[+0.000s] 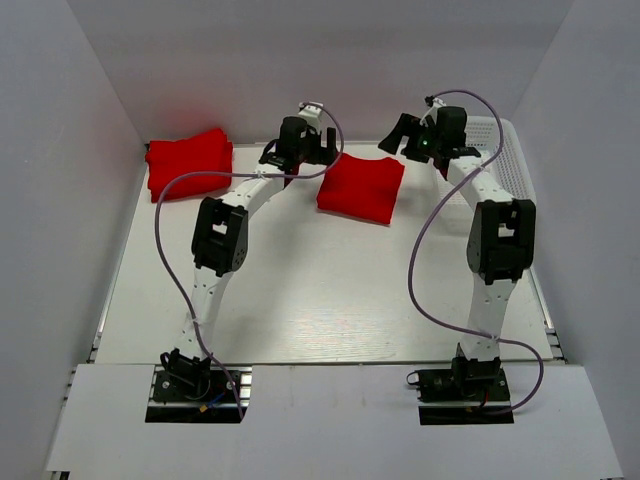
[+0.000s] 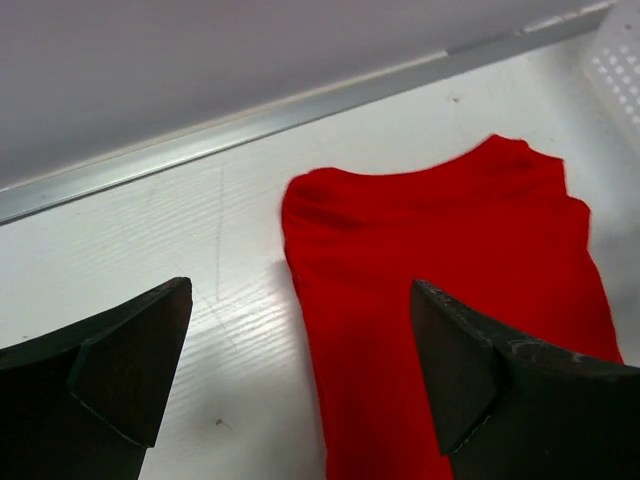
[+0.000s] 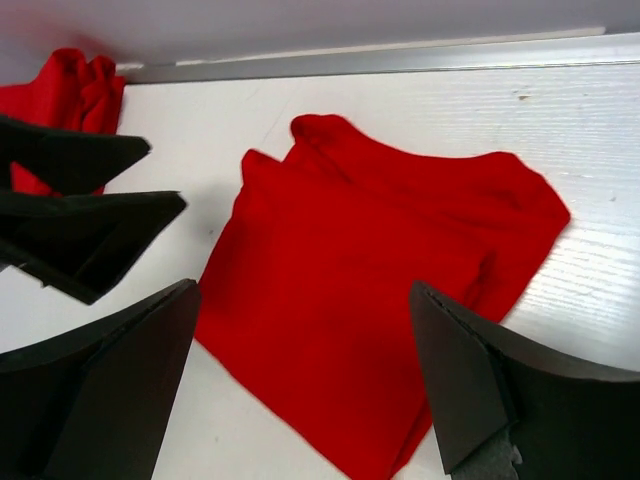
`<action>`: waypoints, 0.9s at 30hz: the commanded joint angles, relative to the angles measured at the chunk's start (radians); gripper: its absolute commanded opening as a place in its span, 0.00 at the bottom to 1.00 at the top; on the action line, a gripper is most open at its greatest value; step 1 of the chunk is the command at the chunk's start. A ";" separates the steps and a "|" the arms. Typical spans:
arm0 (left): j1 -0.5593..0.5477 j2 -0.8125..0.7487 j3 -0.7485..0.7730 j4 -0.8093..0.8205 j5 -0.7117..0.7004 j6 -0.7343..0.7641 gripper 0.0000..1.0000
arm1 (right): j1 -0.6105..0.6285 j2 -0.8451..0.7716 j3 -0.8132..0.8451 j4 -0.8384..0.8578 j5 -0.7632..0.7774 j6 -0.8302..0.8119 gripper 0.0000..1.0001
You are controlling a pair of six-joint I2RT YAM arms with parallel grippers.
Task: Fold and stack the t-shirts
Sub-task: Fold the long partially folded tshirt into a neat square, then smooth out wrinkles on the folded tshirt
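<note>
A folded red t-shirt (image 1: 360,188) lies flat on the white table at the back centre. My left gripper (image 1: 322,150) hovers at its left far corner and my right gripper (image 1: 398,135) at its right far corner. Both are open and hold nothing. In the left wrist view the t-shirt (image 2: 440,290) lies under the right finger (image 2: 480,380), with bare table under the left gripper (image 2: 300,370). Seen from the right wrist, the t-shirt (image 3: 370,290) fills the gap below the right gripper (image 3: 300,380). A stack of folded red t-shirts (image 1: 188,162) sits at the back left.
A white mesh basket (image 1: 505,160) stands at the back right, its corner also in the left wrist view (image 2: 615,60). The back wall's metal strip (image 2: 250,125) runs just behind the t-shirt. The left gripper's fingers (image 3: 80,220) show in the right wrist view.
</note>
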 commanded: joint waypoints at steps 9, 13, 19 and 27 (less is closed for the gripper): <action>-0.038 -0.086 -0.113 -0.042 0.224 -0.015 1.00 | 0.029 -0.020 -0.068 -0.050 -0.027 -0.055 0.90; -0.038 -0.059 -0.122 -0.028 0.261 -0.025 1.00 | 0.029 0.026 -0.070 -0.032 -0.029 -0.014 0.90; -0.038 -0.005 -0.108 -0.059 0.270 -0.035 1.00 | 0.030 0.107 -0.068 0.000 -0.116 0.040 0.90; -0.038 -0.043 -0.280 -0.033 0.396 -0.065 1.00 | 0.035 0.123 -0.219 0.028 -0.191 0.085 0.90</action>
